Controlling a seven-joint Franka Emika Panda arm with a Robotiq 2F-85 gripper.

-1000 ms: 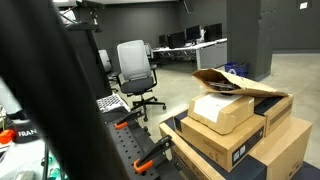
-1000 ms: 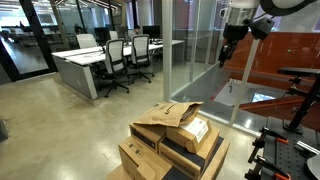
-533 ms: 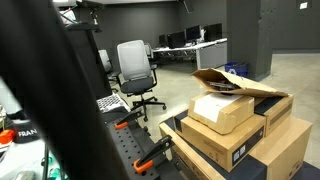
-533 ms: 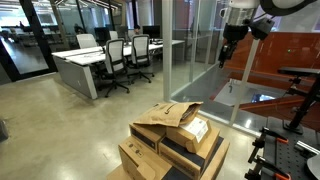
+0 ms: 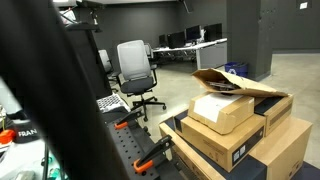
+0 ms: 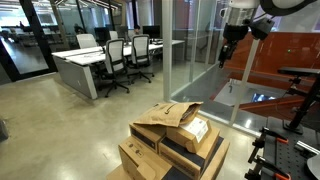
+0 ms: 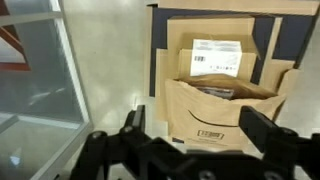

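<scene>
My gripper [image 6: 226,52] hangs high in the air, open, with nothing between its fingers. In the wrist view its two black fingers [image 7: 133,122] spread wide over a stack of cardboard boxes [image 7: 165,40] far below on the floor. On top of the stack lies an open brown paper mailer [image 7: 215,112] and a small box with a white label [image 7: 217,56]. Both exterior views show the same stack [image 5: 245,140] [image 6: 150,160], with the mailer [image 5: 240,83] [image 6: 163,115] resting on the labelled box [image 5: 222,112] [image 6: 196,131]. The gripper touches nothing.
A grey office chair [image 5: 135,68] stands behind the stack, with a keyboard [image 5: 110,101] on a black bench with orange clamps [image 5: 152,150]. A dark post [image 5: 75,100] blocks the left of that view. Desks with chairs [image 6: 105,60] and a glass partition [image 6: 190,50] lie beyond.
</scene>
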